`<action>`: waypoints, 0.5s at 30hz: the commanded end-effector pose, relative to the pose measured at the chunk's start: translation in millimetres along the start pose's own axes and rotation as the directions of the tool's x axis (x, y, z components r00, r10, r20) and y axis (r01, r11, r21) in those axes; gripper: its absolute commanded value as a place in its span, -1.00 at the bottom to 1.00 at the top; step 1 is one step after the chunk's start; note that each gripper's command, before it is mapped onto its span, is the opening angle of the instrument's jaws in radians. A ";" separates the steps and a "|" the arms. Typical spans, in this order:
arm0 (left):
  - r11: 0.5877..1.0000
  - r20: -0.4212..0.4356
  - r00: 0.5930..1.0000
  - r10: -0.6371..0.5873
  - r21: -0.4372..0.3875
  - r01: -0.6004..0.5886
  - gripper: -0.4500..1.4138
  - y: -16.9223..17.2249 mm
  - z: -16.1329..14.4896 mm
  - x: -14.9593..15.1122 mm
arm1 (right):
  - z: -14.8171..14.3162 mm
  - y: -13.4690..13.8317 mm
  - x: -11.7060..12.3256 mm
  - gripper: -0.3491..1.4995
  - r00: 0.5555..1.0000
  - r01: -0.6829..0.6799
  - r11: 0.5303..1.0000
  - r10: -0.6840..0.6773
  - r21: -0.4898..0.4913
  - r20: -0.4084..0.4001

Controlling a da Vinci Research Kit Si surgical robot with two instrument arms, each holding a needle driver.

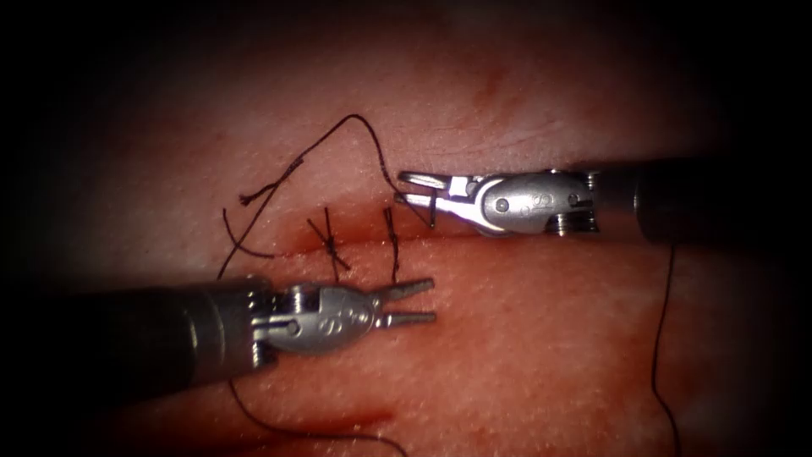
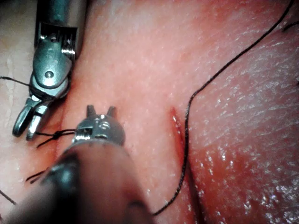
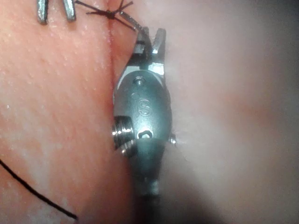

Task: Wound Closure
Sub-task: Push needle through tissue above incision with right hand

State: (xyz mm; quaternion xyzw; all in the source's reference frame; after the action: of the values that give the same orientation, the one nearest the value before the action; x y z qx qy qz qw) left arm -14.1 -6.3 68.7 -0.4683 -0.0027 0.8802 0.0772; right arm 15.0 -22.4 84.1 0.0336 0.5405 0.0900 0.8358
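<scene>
Tissue (image 1: 524, 355): pork belly; cut (image 1: 338, 245) runs left-right mid-field, two knotted stitches (image 1: 334, 245) across it.
Thread (image 1: 338, 135): long dark loop arcs above the cut down to right tool; another strand hangs at far right.
Right tool (image 1: 414, 190): just above cut's right end, jaws parted, thread crossing between them; real grip not confirmed.
Left tool (image 1: 416, 302): below cut, jaws spread, holds nothing.
Needle: not located.
Advice: verify thread seats between right jaws before any tension; avoid loading tied stitches.
</scene>
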 end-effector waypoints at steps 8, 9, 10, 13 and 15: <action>1.000 0.002 1.000 -0.012 0.007 0.012 -0.24 -0.7 1.5 1.0 | -0.6 3.7 7.7 0.87 0.997 0.061 0.985 -0.069 -0.158 -0.040; 1.000 -0.004 1.000 -0.014 0.015 0.014 -0.24 -0.8 1.7 1.1 | -0.9 4.0 8.6 0.89 0.995 0.065 0.981 -0.077 -0.184 -0.059; 1.000 -0.007 1.000 -0.016 0.021 0.016 -0.24 -0.8 1.9 1.2 | -1.2 4.3 9.4 0.89 0.994 0.067 0.978 -0.083 -0.199 -0.076; 0.999 -0.012 1.000 -0.022 0.036 0.022 -0.22 -1.2 2.9 1.6 | -2.8 5.0 13.1 0.89 0.983 0.094 0.954 -0.134 -0.283 -0.124; 0.999 -0.011 1.000 -0.023 0.039 0.023 -0.24 -1.5 3.4 1.4 | -3.6 4.8 15.1 0.89 0.971 0.120 0.941 -0.177 -0.315 -0.158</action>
State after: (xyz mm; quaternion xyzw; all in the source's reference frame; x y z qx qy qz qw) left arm -17.1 -4.5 69.3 -0.4706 0.0101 0.8769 0.0971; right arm 16.4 -15.3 69.6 -0.1452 0.5943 0.1094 0.7834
